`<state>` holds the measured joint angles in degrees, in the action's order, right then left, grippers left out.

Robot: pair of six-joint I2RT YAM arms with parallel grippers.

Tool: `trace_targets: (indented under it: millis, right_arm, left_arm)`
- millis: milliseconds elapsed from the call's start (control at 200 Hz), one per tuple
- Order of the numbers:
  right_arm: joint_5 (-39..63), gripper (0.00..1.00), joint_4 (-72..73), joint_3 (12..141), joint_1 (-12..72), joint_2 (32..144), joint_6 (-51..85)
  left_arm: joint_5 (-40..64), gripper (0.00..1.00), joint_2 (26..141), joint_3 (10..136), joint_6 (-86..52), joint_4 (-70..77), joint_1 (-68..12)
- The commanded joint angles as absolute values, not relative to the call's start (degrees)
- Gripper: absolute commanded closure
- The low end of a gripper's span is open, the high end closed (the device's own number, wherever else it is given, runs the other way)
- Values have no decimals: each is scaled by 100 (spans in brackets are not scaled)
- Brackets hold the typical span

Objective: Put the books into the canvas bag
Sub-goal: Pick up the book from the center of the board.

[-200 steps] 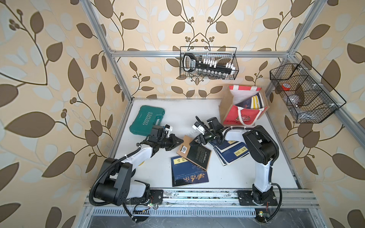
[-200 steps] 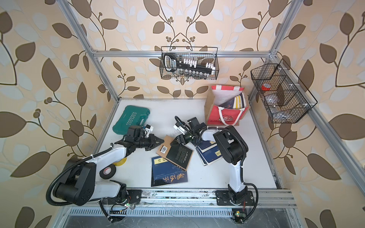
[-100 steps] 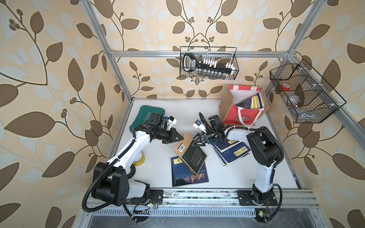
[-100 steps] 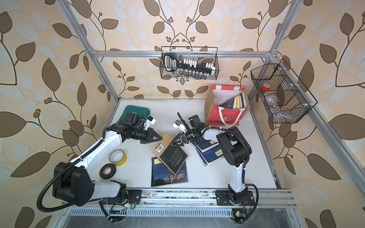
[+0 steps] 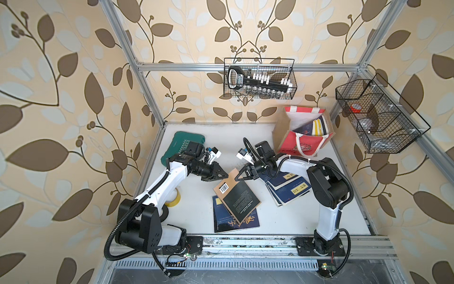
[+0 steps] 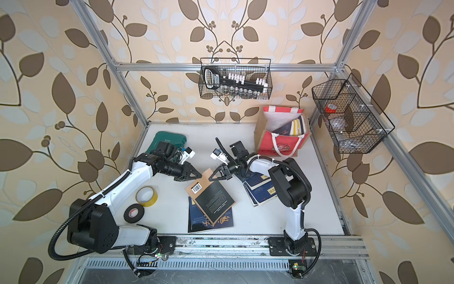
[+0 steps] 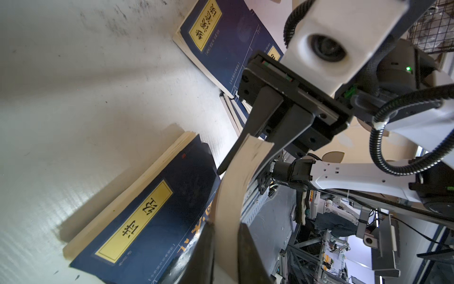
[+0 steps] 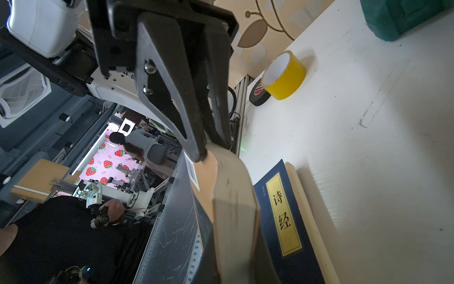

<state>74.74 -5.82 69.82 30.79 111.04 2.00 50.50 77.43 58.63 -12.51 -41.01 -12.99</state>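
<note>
- Nearest me, well apart from the canvas bag (image 5: 302, 145) and off toward the left arm's side of it, I see a navy book (image 5: 221, 221) lying flat on the white table (image 5: 196, 147), yellow label up
- A black-and-tan book (image 5: 242, 201) slants across that navy cover; its near end rests there, while the end facing the bag is raised and bowed
- Farther from the bag on the same side, a yellow tape roll (image 8: 288, 81) sits just beside a black tape roll (image 8: 255, 98)
- My right gripper (image 5: 236, 179) has its jaws closed tight on the raised corner of the black-and-tan book that lies closer to the bag
- My left gripper (image 5: 226, 175) straddles the raised corner farther from the bag, one finger on each face; I cannot tell whether it pinches or merely rests there
- A stack of navy paperbacks (image 5: 290, 186) lies fanned under the right arm, near the bag's red front but outside it
- A green tool case (image 5: 181, 145) lies about level with the bag, well apart toward the left arm's side
- The bag itself stands upright with its mouth open and a white rope handle draped over the red panel; several books (image 5: 317, 126) stand inside, leaning toward its far side
- Above and beyond the bag, a wire basket (image 5: 258, 96) hangs on the back wall
</note>
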Motion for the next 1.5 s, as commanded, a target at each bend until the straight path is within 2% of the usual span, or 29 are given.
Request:
trace_targets:
  millis: [0, 65, 120, 160, 400, 535, 625, 775, 1020, 1175, 1315, 1385, 1500]
  right_arm:
    - [7272, 100, 188, 6879, 3118, 10607, 1013]
    - [6999, 100, 789, 6711, 3070, 10413, 1685]
    - [6696, 100, 1261, 6586, 3012, 10243, 2279]
    - [6586, 100, 1529, 6509, 2988, 10101, 2614]
    - [5324, 100, 1712, 6285, 2943, 9105, 3422]
    - [4768, 100, 2376, 5894, 2862, 8487, 4158]
    - [4678, 100, 2341, 5905, 2869, 8220, 4254]
    - [4851, 100, 2118, 6073, 2869, 8067, 4222]
    - [4794, 100, 2069, 6117, 2800, 7884, 4197]
    - [4441, 100, 2728, 5805, 2698, 7921, 4731]
    - [3811, 100, 3926, 5260, 2820, 7900, 5599]
    - [3517, 100, 3924, 5228, 3015, 7906, 5544]
    - [3067, 100, 3824, 5120, 3233, 7877, 5364]
  left_arm:
    - [5296, 27, 7500, 6042, -1494, -3869, -1262]
    - [5280, 13, 7295, 5881, -1790, -3518, -1214]
    - [5329, 9, 7106, 5720, -2044, -3165, -1178]
    - [5344, 1, 6976, 5596, -2239, -2922, -1161]
    - [5397, 1, 6379, 4800, -3330, -1353, -1143]
    - [5692, 1, 6323, 4483, -3733, -556, -1144]
    - [5696, 1, 6318, 4489, -3737, -563, -1143]
    - [5127, 1, 6161, 4583, -3517, -948, -1143]
    - [5423, 1, 6193, 4481, -3656, -630, -1149]
    - [6219, 13, 6050, 4178, -4364, 716, -1182]
    - [6215, 25, 5990, 4132, -4403, 849, -1315]
    - [6173, 37, 6012, 4131, -4425, 877, -1362]
    - [6161, 64, 6016, 4165, -4474, 958, -1380]
